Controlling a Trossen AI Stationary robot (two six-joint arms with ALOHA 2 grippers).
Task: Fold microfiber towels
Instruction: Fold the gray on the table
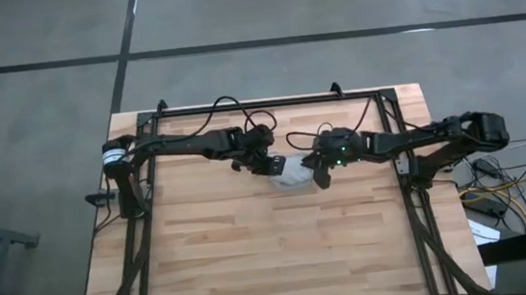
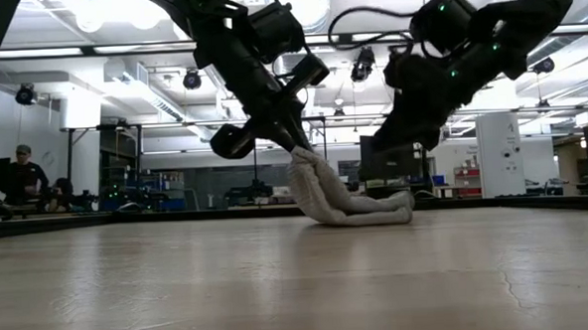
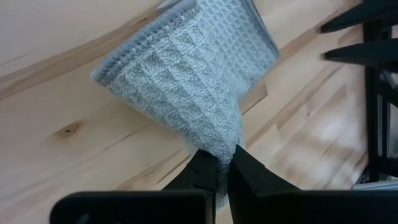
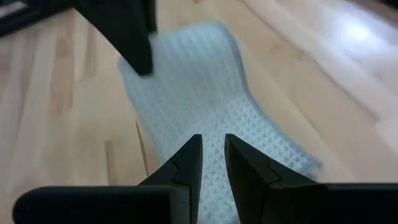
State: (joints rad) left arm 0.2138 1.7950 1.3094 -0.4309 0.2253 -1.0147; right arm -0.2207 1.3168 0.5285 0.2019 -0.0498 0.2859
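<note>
the light grey-blue waffle-textured microfiber towel [image 1: 292,172] lies bunched near the middle of the pale wooden plank table [image 1: 255,264], one end lifted. the left gripper [image 3: 224,163] has its fingers pinched tight on that raised corner. the right gripper [image 4: 212,155] hovers at the towel's other end, fingers narrowly parted; it seems not to be holding cloth, though the view is poor. to fold well, the left should carry its corner over low and straight so the edges meet, the right pinning the far end. no containers are in sight.
</note>
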